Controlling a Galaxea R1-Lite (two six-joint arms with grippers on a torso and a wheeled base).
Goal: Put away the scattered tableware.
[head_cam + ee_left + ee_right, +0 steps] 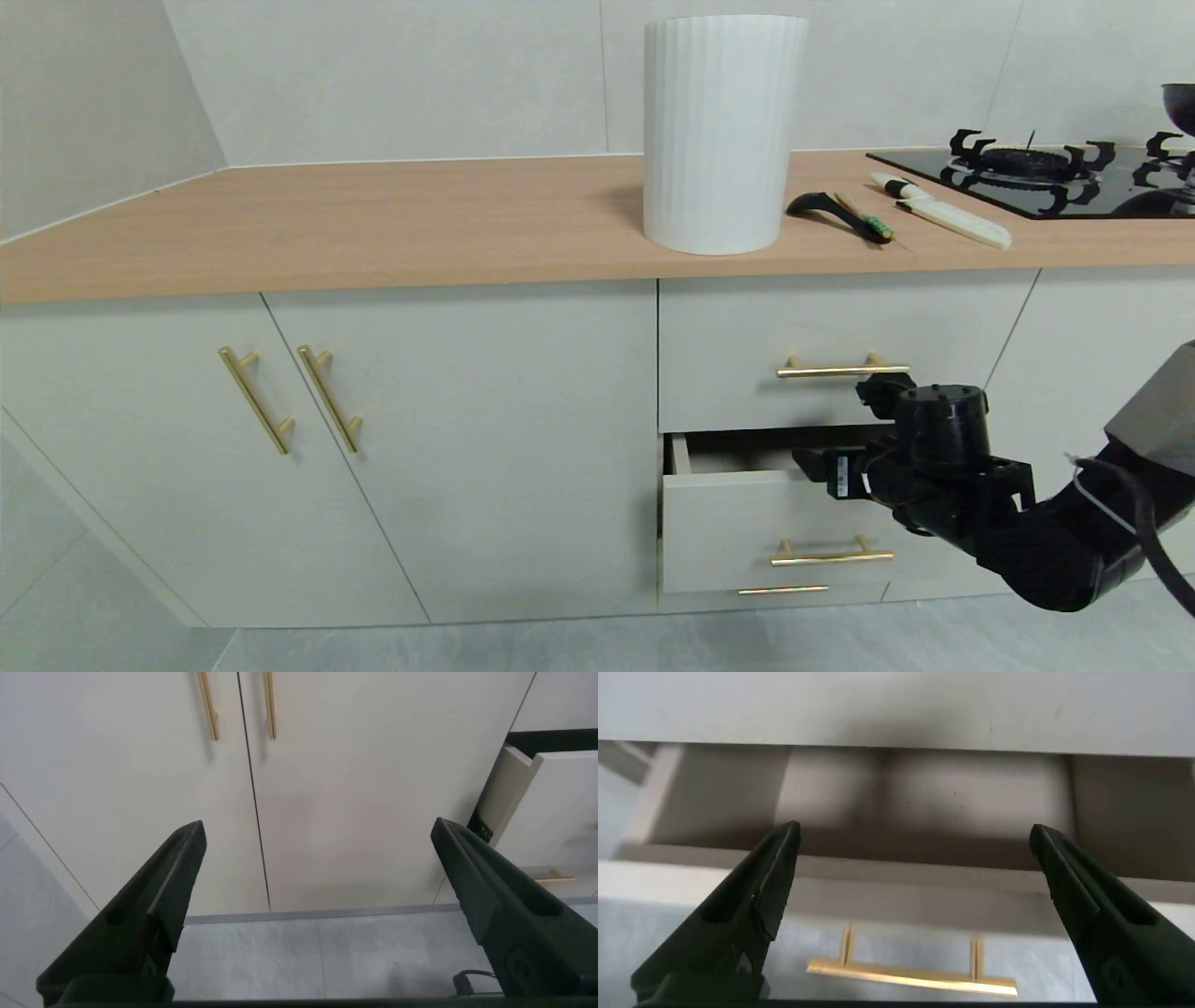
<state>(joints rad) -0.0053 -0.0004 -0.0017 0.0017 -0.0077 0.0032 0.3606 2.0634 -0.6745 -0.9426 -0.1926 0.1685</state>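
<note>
The tableware lies on the wooden counter point(373, 219) to the right of a tall white ribbed container point(717, 131): a black ladle point(836, 211), a thin stick-like utensil with a green band point(865, 220), and a white knife point(943, 213). Below them the middle drawer point(738, 504) is pulled partly out. My right gripper point(826, 467) hangs just in front of its top edge. In the right wrist view it point(913, 833) is open, facing the bare drawer interior point(924, 793). My left gripper point(317, 826) is open and holds nothing, low before the cabinet doors point(355, 793).
A black gas hob point(1036, 173) fills the counter's right end. Gold bar handles sit on the cabinet doors point(254, 399) and on the drawers point(840, 371). The open drawer's side point(512, 779) juts out beside the left arm. Grey floor point(327, 957) runs below.
</note>
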